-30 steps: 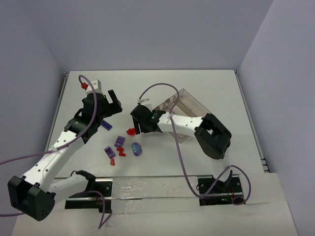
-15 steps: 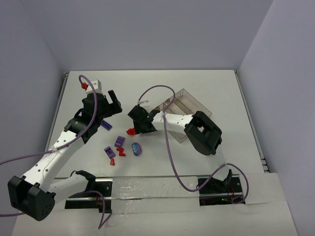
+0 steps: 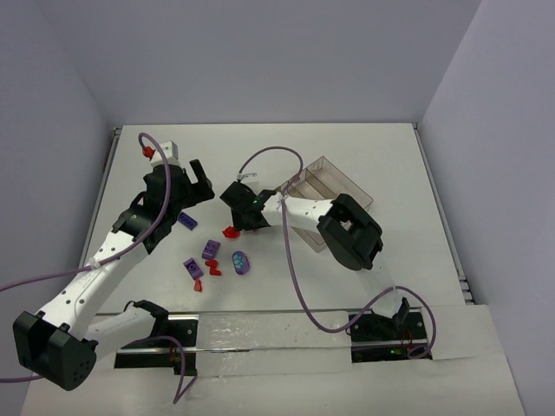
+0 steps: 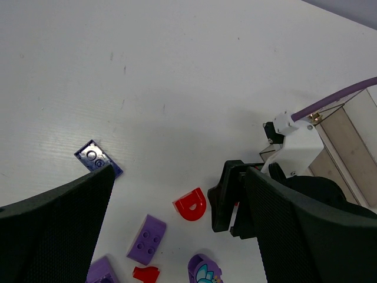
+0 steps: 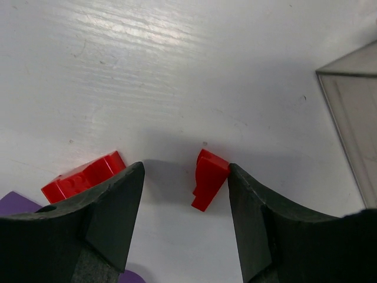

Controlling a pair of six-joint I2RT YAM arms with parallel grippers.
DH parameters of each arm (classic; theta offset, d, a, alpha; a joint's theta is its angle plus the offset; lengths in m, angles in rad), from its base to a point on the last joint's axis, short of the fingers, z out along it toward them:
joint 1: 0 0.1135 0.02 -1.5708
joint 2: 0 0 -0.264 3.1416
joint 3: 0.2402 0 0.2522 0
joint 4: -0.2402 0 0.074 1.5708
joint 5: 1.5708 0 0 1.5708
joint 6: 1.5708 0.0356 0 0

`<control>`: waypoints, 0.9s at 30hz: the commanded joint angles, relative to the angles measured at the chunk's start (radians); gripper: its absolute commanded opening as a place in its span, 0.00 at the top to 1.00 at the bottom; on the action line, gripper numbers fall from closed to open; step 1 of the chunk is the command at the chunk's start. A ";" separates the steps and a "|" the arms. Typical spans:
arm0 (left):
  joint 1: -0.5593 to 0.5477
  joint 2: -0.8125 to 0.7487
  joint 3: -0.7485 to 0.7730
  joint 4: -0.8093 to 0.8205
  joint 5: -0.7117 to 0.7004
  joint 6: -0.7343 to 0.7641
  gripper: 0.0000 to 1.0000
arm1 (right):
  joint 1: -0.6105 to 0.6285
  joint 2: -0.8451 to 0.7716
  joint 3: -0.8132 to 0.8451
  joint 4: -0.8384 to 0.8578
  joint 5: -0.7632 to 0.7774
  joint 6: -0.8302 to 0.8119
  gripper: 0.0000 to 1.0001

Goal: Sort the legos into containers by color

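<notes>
The loose legos (image 3: 212,252) lie nearest the bases. Just past them, the right gripper (image 5: 184,171) has reached further left and now straddles a small red brick (image 5: 208,175), jaws spread (nothing gripped), so a pick looks imminent. Farther back the left gripper (image 4: 177,174) hangs open, and the clear tray (image 3: 340,180) waits.

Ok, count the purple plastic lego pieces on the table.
3: a purple brick, another purple brick front-left of it, and an oval printed purple piece. More may be hidden.
</notes>
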State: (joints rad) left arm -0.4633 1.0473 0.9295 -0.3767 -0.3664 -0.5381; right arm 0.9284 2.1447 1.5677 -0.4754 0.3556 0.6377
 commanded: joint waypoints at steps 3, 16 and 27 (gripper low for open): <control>-0.005 -0.019 0.023 0.001 -0.014 0.013 0.01 | 0.000 0.031 0.042 -0.038 0.031 -0.019 0.41; -0.005 -0.008 0.016 0.006 -0.002 0.009 0.01 | 0.003 -0.046 0.081 -0.074 0.007 -0.097 0.86; -0.005 0.035 0.041 0.005 0.025 -0.015 0.01 | -0.140 -0.331 0.001 -0.052 0.021 -0.177 0.94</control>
State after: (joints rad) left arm -0.4633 1.0811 0.9295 -0.3780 -0.3583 -0.5395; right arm 0.8865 1.9889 1.5965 -0.5537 0.3555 0.4917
